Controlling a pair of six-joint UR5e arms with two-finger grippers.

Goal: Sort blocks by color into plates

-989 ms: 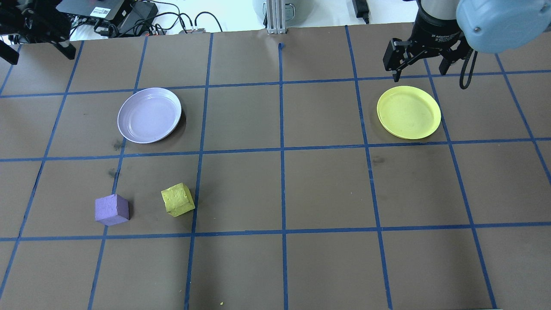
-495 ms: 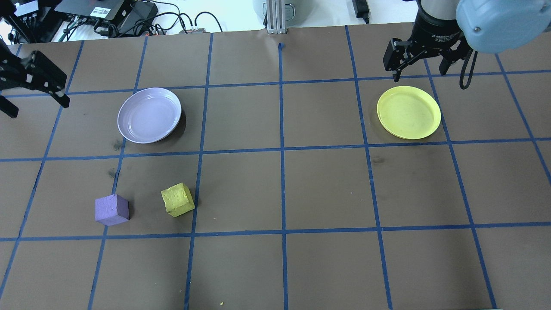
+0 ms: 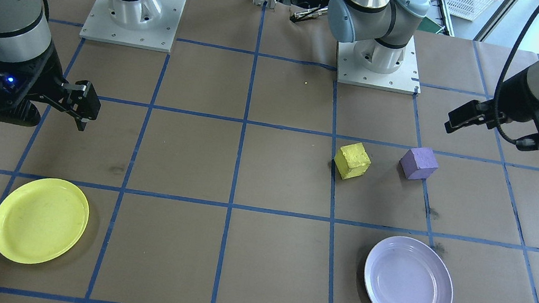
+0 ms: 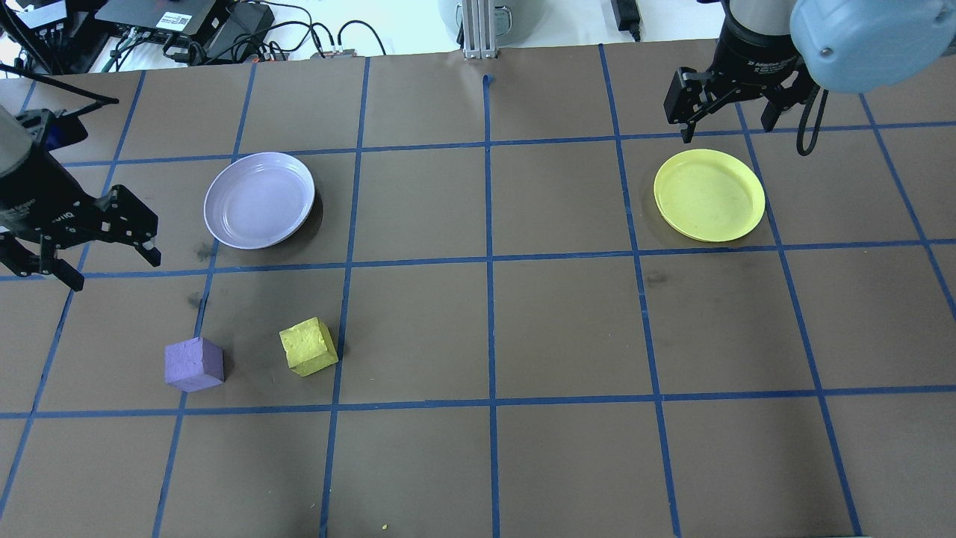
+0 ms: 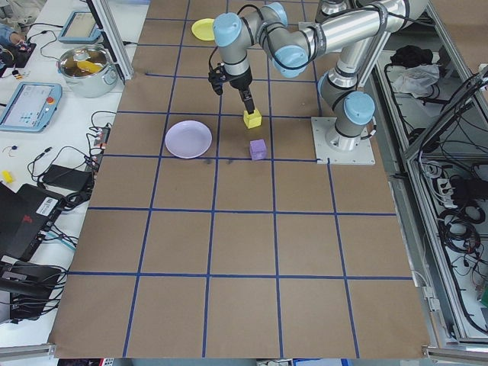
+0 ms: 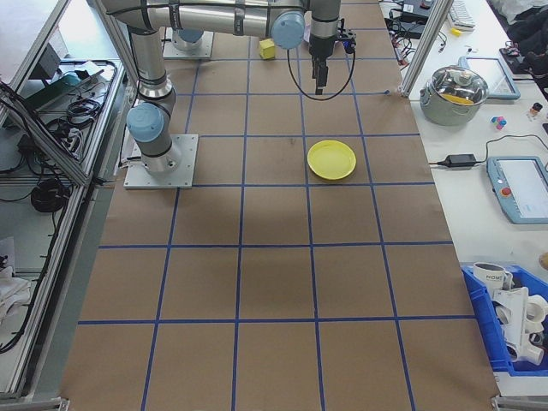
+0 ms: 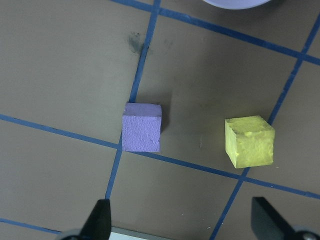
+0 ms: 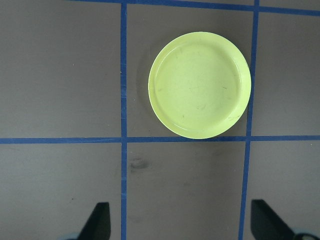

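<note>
Left gripper (image 4: 113, 270) spread wide, empty, above the table between lavender plate (image 4: 259, 199) and purple block (image 4: 194, 364); yellow block (image 4: 308, 346) just beside the purple one, both on the table. Right gripper (image 4: 728, 123) also spread, empty, hanging beyond the far rim of yellow plate (image 4: 709, 195).

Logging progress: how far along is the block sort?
Nothing sorted yet. Lavender plate and yellow plate are empty. Purple block and yellow block sit on the table. Left claw is open above the table near them, holding nothing; right claw is open by the yellow plate.
</note>
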